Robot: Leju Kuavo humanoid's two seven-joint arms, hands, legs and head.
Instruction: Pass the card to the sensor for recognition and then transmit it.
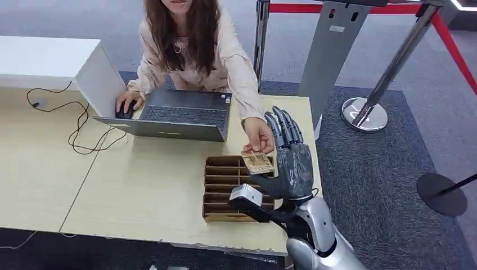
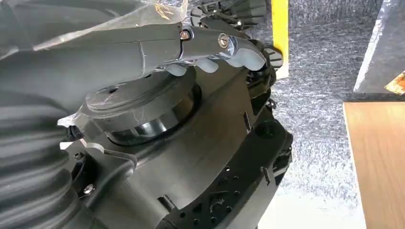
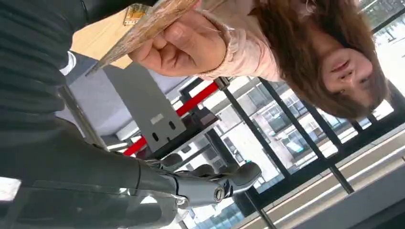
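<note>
The card, above the counter's right edge, is pinched by the person's hand while the right robot hand, fingers extended, seems also touching it; release gently once they grip firmly.

No readable text anywhere, card print perhaps lettering, too blurred to make out

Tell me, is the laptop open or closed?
Open. The laptop has its keyboard showing, and the person's hand rests at its corner.
</note>
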